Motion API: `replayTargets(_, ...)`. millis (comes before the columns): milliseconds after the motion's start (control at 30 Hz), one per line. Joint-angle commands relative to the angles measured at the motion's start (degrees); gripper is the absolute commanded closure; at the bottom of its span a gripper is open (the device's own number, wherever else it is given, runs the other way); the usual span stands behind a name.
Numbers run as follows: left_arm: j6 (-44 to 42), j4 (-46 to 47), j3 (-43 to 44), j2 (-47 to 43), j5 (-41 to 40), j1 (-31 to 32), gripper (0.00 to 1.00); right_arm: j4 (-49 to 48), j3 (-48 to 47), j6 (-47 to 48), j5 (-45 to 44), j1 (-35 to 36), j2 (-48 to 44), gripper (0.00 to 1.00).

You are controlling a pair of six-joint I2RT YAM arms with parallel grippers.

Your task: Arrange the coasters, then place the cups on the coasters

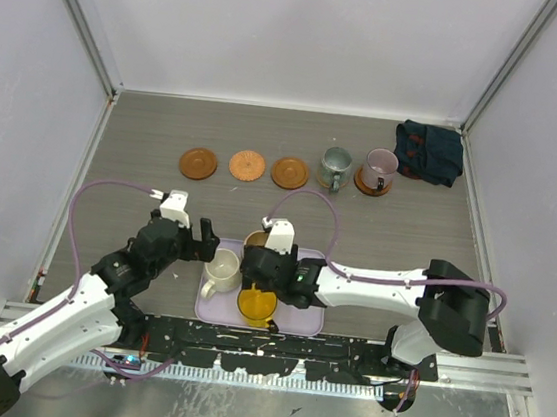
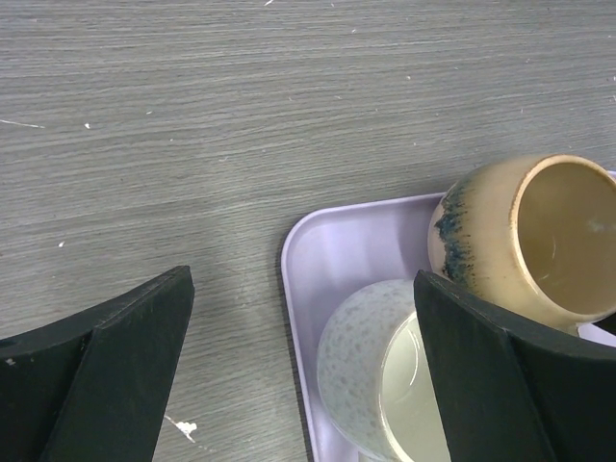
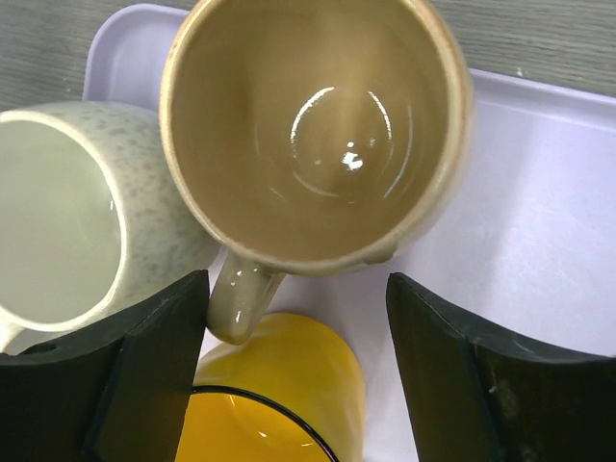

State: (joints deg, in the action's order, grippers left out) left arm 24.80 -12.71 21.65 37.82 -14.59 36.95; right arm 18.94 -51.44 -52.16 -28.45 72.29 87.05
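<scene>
Three bare brown coasters (image 1: 199, 163) (image 1: 247, 166) (image 1: 290, 173) lie in a row at the back. To their right stand a grey-green cup (image 1: 336, 167) and a mauve cup (image 1: 380, 166), the mauve one on a coaster (image 1: 371, 187). The cream cup (image 1: 221, 267) (image 2: 361, 366) (image 3: 58, 212), tan cup (image 1: 257, 239) (image 2: 525, 236) (image 3: 313, 125) and yellow cup (image 1: 256, 307) (image 3: 279, 385) crowd the lavender tray (image 1: 308, 321). My left gripper (image 1: 204, 245) (image 2: 303, 375) is open over the tray's left rim, beside the cream cup. My right gripper (image 1: 256, 269) (image 3: 298, 366) is open astride the yellow cup, one finger by the tan cup's handle.
A dark blue cloth (image 1: 428, 152) lies bunched at the back right corner. White walls with metal posts close in the grey wood-grain table on three sides. The tray's corner (image 2: 318, 250) (image 3: 539, 221) sits near the front edge, between the arm bases.
</scene>
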Motion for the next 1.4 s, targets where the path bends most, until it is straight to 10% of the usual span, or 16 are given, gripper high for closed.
replayTargets(0, -0.16, 2.93, -0.53, -1.60, 0.93, -0.06, 0.02, 7.63, 0.25, -6.83, -6.66, 0.90, -1.44, 0.23)
replayTargets(367, 0.25, 3.60, -0.82, -0.87, 1.08, -0.04, 0.02, 19.20, 1.89, -10.91, -13.71, 0.92, -7.53, 0.31)
replayTargets(833, 0.76, 3.85, -0.84, -0.38, -0.45, -0.05, 0.02, 15.69, -5.74, 7.30, -6.70, 0.92, -0.91, 0.31)
replayTargets(1367, 0.78, 4.93, -0.56, 1.06, -1.66, -0.04, 0.02, 8.69, -2.75, 12.10, -1.80, -4.22, 1.46, 0.54)
